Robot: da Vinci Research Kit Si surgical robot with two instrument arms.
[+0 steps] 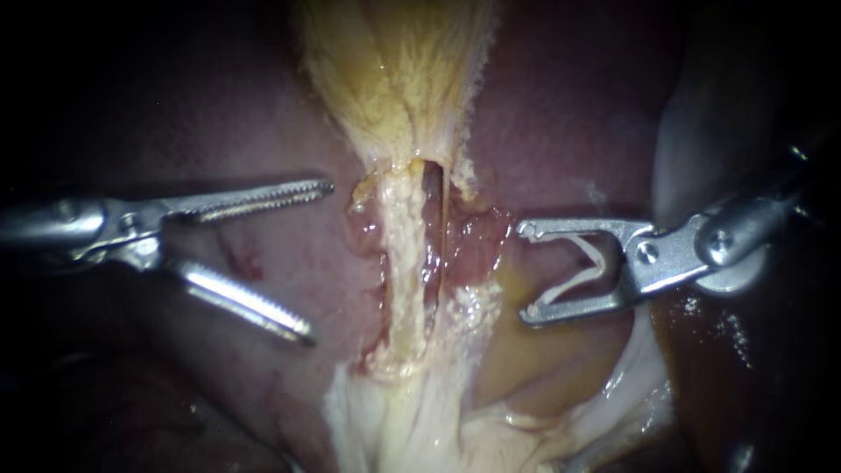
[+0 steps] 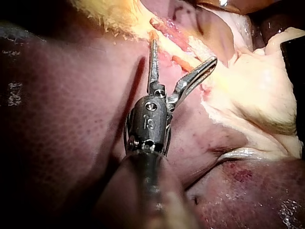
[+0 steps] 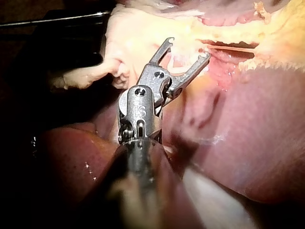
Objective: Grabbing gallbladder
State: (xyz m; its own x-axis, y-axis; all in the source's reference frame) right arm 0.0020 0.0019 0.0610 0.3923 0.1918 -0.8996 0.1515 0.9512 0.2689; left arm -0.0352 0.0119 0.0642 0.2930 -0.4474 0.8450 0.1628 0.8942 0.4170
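liver (image 1: 219,114) filled the field | gallbladder (image 1: 394,70), pale yellow, lay on it, higher than both tips | left instrument (image 1: 317,261): jaws spread, holding nothing, well apart from gallbladder (approach step, I judged) | right instrument (image 1: 526,272): jaws wide, holding an open white clip (image 1: 600,263) | next move called for left advancing, then closing on gallbladder wall

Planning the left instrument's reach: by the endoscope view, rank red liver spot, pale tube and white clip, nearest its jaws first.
1. Red liver spot, between the left instrument's open jaws.
2. Pale tube, centre.
3. White clip, in the right instrument's jaws.
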